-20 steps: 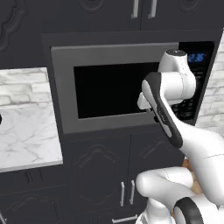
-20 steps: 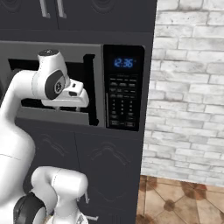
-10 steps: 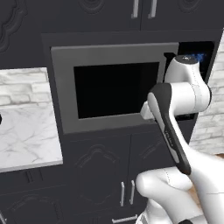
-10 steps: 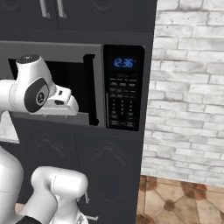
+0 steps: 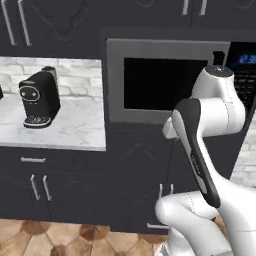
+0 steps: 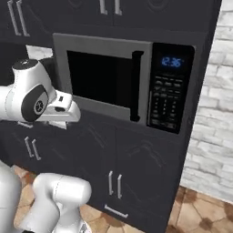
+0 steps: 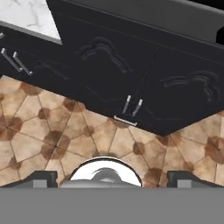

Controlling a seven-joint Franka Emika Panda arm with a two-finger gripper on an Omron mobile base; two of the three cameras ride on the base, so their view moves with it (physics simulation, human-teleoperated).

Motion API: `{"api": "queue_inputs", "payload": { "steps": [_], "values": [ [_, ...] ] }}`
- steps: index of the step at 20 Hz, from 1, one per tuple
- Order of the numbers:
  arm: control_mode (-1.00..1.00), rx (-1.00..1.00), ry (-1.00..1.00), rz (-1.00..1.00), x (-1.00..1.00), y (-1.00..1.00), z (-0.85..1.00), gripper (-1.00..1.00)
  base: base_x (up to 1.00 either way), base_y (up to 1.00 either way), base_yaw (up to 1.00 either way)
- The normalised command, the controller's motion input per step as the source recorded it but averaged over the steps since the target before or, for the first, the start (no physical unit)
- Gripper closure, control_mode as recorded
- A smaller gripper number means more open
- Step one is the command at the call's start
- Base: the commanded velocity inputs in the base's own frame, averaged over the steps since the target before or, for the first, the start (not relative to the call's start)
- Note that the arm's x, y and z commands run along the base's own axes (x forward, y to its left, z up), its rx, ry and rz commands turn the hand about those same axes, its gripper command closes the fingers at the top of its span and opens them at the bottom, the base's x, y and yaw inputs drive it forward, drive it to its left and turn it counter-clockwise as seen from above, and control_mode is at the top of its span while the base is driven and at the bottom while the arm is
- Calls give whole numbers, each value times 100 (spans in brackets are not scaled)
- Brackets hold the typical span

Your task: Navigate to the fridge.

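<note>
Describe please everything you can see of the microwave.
The microwave is built into a wall of dark cabinets, above two cabinet doors with small silver handles. It has a grey, metal-looking frame, a wide black window and a dark vertical handle at the window's right edge. To the right is a black control panel with a blue lit clock above rows of buttons. Its door is shut. In the left base view, the arm overlaps its right side; contact cannot be judged.

Grey-framed microwave point(image 6: 113, 82) built into dark cabinets point(image 6: 136, 159); white arm point(image 6: 32, 98) at left; brick wall point(image 6: 214, 118) right.
</note>
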Motion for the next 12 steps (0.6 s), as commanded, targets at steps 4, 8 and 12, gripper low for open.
{"api": "queue_inputs", "payload": {
  "steps": [4, 8, 12],
  "values": [
    [100, 0, 0, 0, 0, 0, 0, -100, -34, 4, 84],
    [100, 0, 0, 0, 0, 0, 0, -100, -13, 1, 90],
    [100, 0, 0, 0, 0, 0, 0, -100, -1, 4, 86]
  ]
}}
